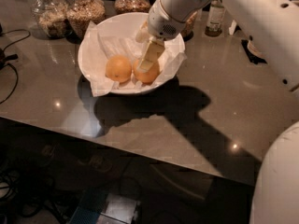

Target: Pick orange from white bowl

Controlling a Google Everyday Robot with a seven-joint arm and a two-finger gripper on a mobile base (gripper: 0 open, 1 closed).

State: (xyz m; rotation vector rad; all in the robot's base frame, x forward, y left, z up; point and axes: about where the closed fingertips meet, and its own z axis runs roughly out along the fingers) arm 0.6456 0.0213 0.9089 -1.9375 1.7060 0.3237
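The white bowl [87, 46], lined with crumpled white paper, stands on the grey table at the back. Two oranges lie side by side in it: the left orange [118, 68] lies free, and the right orange [153, 75] is partly covered. My gripper [146, 62] reaches down from the upper right into the bowl, right over the top of the right orange. The white arm crosses the bowl's far right rim.
Three glass jars of grains [85, 10] stand behind the bowl, and a small bottle [215, 17] at the back right. Cables [8, 59] lie at the left edge. The table's front edge [140, 160] runs across below the bowl.
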